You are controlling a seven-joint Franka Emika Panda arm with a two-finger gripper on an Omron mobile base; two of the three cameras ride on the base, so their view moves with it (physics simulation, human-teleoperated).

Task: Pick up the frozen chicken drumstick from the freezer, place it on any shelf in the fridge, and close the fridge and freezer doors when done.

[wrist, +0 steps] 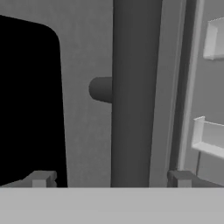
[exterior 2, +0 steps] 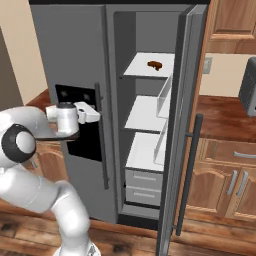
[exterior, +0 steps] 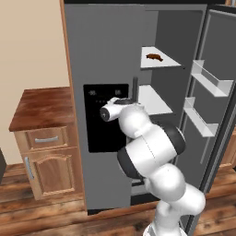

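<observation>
Arm: white hand level at the closed grey dispenser door's dark bar handle (wrist: pixel 131 96).
Fingers (wrist: pixel 40 178): spread apart around it.
Reddish-brown drumstick (exterior: pixel 154 56): on the top white shelf.

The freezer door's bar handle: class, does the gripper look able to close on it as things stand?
Probably yes. The gripper is open, its fingertips either side of the dark bar handle on the shut freezer door, nothing between.

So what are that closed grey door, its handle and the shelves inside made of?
All rendered, so these are guesses. The closed freezer door looks like matte painted or brushed metal: flat, even grey, no glare. Its bar handle reads as darker metal or plastic, smoothly shaded along its round form. The shelves look like white plastic or coated panels, plain and opaque. The counter beside it seems glossy reddish wood, with streaky grain.
</observation>
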